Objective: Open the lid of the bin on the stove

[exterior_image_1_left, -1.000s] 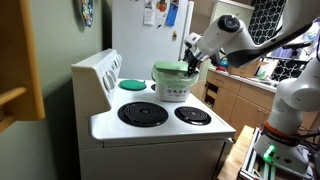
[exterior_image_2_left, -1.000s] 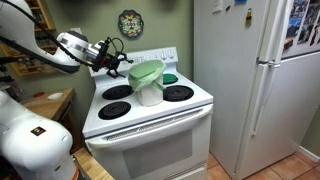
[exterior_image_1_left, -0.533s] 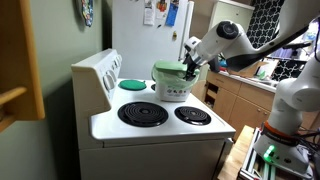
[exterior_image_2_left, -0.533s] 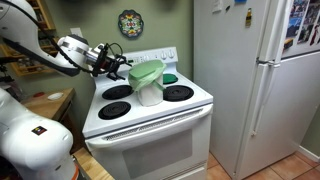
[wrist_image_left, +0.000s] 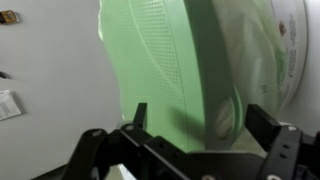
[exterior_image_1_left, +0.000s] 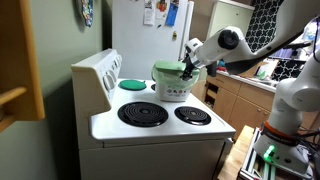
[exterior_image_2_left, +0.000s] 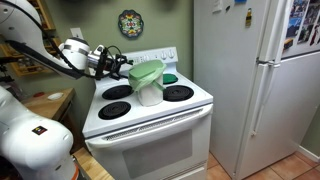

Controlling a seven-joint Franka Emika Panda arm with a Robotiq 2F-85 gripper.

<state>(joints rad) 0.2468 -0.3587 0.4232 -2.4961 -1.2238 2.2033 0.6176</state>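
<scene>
The white bin (exterior_image_1_left: 177, 89) with a pale green liner stands near the middle of the white stove (exterior_image_1_left: 160, 128); it shows in both exterior views (exterior_image_2_left: 150, 94). Its green domed lid (exterior_image_1_left: 170, 69) sits on top and looks tilted in an exterior view (exterior_image_2_left: 146, 72). My gripper (exterior_image_1_left: 190, 66) is open at the lid's edge, beside the bin (exterior_image_2_left: 122, 64). In the wrist view the lid (wrist_image_left: 170, 60) fills the middle of the frame, its rim between my open fingers (wrist_image_left: 203, 125), not gripped. The bin's white wall (wrist_image_left: 297, 45) shows at the right.
A flat teal disc (exterior_image_1_left: 132, 84) lies on a rear burner (exterior_image_2_left: 170, 78). The stove's raised back panel (exterior_image_1_left: 98, 72) is behind it. A white refrigerator (exterior_image_2_left: 250, 80) stands beside the stove. Wooden cabinets (exterior_image_1_left: 235, 100) and a counter are on the arm's side.
My gripper has turned a little at the lid's edge. The lid and bin have not visibly moved.
</scene>
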